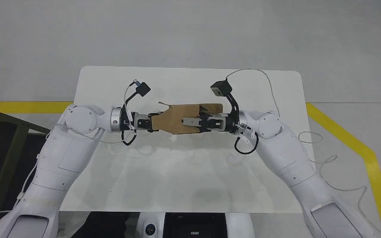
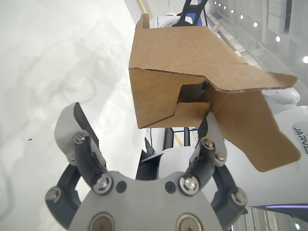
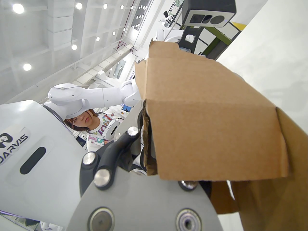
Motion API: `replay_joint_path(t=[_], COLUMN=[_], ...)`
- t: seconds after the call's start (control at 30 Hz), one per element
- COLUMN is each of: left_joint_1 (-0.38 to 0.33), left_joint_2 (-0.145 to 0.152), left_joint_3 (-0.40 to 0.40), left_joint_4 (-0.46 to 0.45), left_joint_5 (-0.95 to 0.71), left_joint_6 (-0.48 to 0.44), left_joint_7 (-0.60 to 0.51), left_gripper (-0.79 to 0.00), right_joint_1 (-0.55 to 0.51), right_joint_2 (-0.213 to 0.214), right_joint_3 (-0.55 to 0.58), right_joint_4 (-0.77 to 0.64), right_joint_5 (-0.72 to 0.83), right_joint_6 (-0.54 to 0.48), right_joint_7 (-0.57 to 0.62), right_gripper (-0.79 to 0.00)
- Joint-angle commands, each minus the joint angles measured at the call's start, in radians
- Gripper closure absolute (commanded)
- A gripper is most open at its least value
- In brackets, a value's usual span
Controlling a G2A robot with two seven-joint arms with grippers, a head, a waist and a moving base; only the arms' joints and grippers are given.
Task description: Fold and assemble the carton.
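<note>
carton (image 1: 178, 118) over table (image 1: 107, 178) centre, between left jaws and right jaws

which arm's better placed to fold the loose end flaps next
Left. The left claw is open and free, right at the carton's loose end flaps; the right claw appears to be holding the carton's other end.

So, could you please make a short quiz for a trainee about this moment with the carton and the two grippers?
1. True or false: on the carton, the flaps facing the left gripper are all folded shut.
2. The left gripper is: A) open, B) shut on the carton, C) shut on a cable.
3. What colour is the table below the carton?
Key: 1 false; 2 A; 3 white.
</note>
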Motion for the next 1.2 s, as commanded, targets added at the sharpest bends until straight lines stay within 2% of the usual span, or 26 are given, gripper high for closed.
replay_joint_path(t=[0.0, 0.3, 0.63, 0.9, 1.17], left_joint_1=[-0.001, -0.01, -0.023, -0.026, -0.017], left_joint_2=[0.0, 0.002, 0.007, 0.002, 0.003], left_joint_3=[0.002, -0.011, -0.049, -0.019, -0.009], left_joint_4=[0.001, 0.021, 0.066, 0.063, 0.041], left_joint_5=[-0.006, -0.028, -0.026, -0.01, -0.021], left_joint_6=[0.004, 0.003, -0.004, 0.001, -0.004], left_joint_7=[-0.006, 0.006, 0.049, 0.051, 0.015], left_gripper=[-0.785, -0.785, -0.785, -0.785, -0.785], right_joint_1=[0.0, -0.023, -0.114, -0.134, -0.127], right_joint_2=[0.0, 0.011, 0.045, 0.045, 0.042], right_joint_3=[0.0, 0.038, 0.105, 0.088, 0.095], right_joint_4=[0.001, -0.006, -0.091, -0.126, -0.104], right_joint_5=[0.001, 0.006, 0.007, 0.026, 0.03], right_joint_6=[0.002, 0.012, 0.103, 0.133, 0.103], right_joint_7=[0.004, 0.032, 0.114, 0.144, 0.116], right_gripper=[0.0, 0.0, 0.0, 0.0, 0.0])
